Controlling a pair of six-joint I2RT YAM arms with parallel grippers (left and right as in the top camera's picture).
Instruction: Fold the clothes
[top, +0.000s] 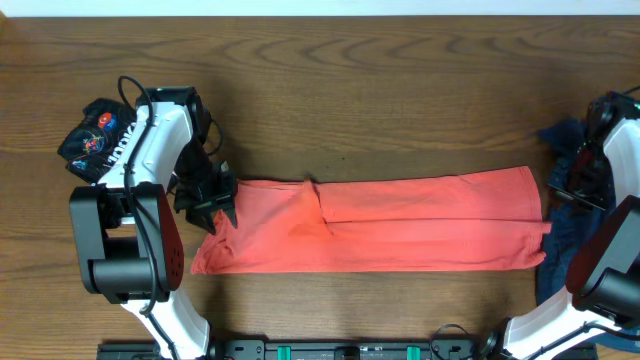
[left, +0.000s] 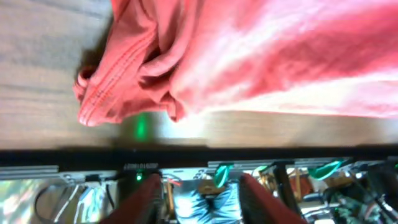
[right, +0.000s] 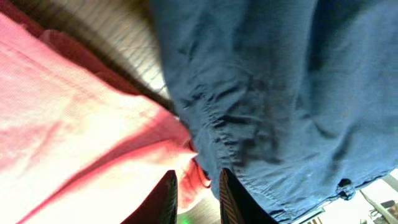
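A long salmon-red garment (top: 380, 225) lies stretched flat across the table. My left gripper (top: 207, 203) is at its bunched left end and is open and empty. In the left wrist view the fingers (left: 205, 200) sit just clear of the garment's hem (left: 106, 102). My right gripper (top: 560, 200) is at the garment's right end. In the right wrist view its fingers (right: 197, 198) are close together, with a corner of the red garment (right: 200, 173) lying beyond them. A dark blue garment (right: 280, 93) lies right beside that corner.
The blue garment (top: 562, 240) is heaped at the table's right edge under my right arm. A black printed garment (top: 98, 138) lies crumpled at the far left behind my left arm. Bare wood table (top: 380, 110) extends behind the red garment.
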